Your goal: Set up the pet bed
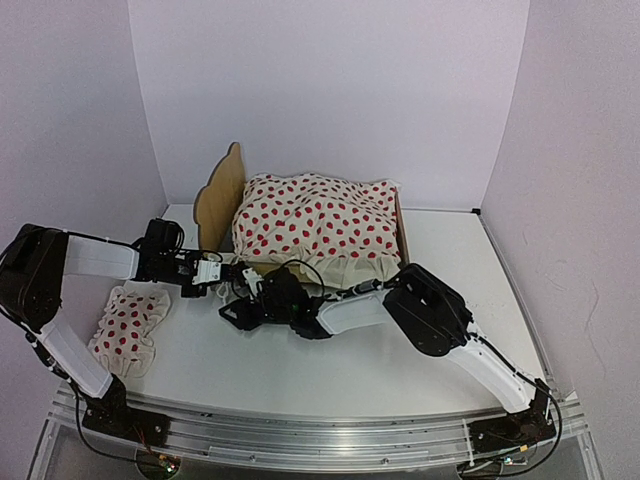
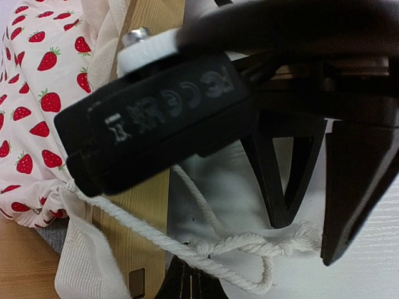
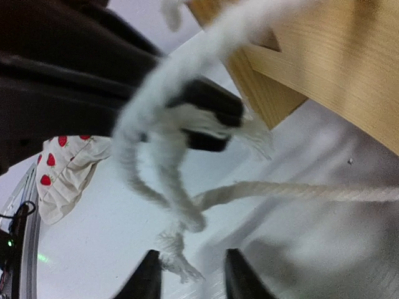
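You had one light plywood bed frame with a scalloped headboard (image 1: 222, 195), one large cream strawberry-print cushion (image 1: 315, 220), one small red-dotted pillow (image 1: 128, 325), one white twisted cotton cord (image 2: 237, 246) that you could make out, and one white table (image 1: 440, 240).

Pet bed (image 1: 222, 195) is set back-centre on table (image 1: 330, 375), headboard to the left. Cloth (image 1: 315, 215) is heaped on top of it. Pillow (image 1: 128, 325) is spotted front-left, well apart from the bed. Cord (image 2: 209, 249) is run from the cloth's edge down onto the table, in front of the bed's near-left corner, w/ left gripper (image 1: 228, 275) and right gripper (image 1: 232, 315) crowded just beside it.
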Tool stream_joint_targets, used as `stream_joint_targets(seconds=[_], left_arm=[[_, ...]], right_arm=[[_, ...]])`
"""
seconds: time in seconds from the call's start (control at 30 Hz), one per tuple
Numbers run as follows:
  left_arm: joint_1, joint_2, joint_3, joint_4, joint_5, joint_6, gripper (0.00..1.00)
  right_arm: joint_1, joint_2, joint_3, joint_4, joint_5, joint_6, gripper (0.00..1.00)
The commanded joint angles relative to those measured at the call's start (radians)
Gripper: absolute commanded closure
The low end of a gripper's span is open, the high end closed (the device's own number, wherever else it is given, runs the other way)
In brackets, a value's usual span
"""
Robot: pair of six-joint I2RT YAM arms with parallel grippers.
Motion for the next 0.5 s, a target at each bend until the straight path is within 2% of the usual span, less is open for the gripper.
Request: stream_joint_targets(seconds=[0.0,0.07,0.3,0.47], left_arm=[[-0.003,-0.039,0.026,0.013,-0.018,-0.057,1.00],[-0.003,-0.046,0.039,0.009,-0.051,-0.118,1.00],[0.018,-0.116,0.092,-0.152,-0.277,-0.275,1.00],[0.070,-0.181,0.106,-0.168,-0.370,-0.292,1.00]], right_arm=[[-0.003,0.039,0.031,-0.003,0.062,0.011,0.89],[-0.004,-0.005,-0.019,-0.002,0.080,-0.009,1.00],[-0.050,-0.277,-0.331,-0.003,0.150,-0.091,1.00],[-0.083,-0.338,-0.447,-0.006,0.144,-0.085,1.00]])
